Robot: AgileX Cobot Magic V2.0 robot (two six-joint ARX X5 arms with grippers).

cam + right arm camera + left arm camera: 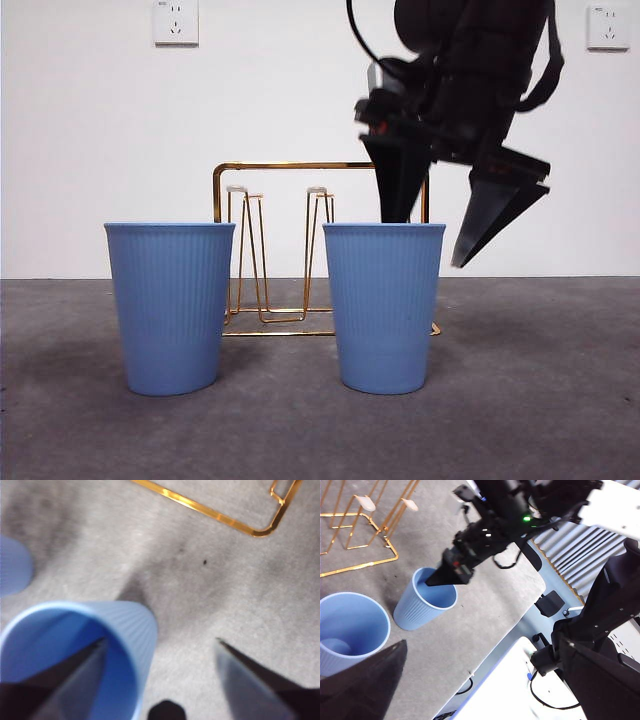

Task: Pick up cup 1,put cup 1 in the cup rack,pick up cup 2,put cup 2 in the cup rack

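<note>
Two blue ribbed cups stand upright on the grey table, the left cup (170, 305) and the right cup (384, 305). The gold wire cup rack (300, 250) stands behind and between them, with nothing on it. My right gripper (432, 240) comes down from the upper right, open, straddling the right cup's wall: one jaw is inside the cup, the other outside. The right wrist view shows the same gripper (160, 640), cup (135, 630) and rack base (200, 507). My left gripper (515, 600) is open and empty, high above the left cup (350, 630) and apart from the right cup (427, 602).
Two wall sockets (175, 22) (608, 27) are on the white wall behind. In the left wrist view the table's edge (520, 610) runs close to the right cup, with white and black equipment beyond it. The rack (360, 540) lies past both cups.
</note>
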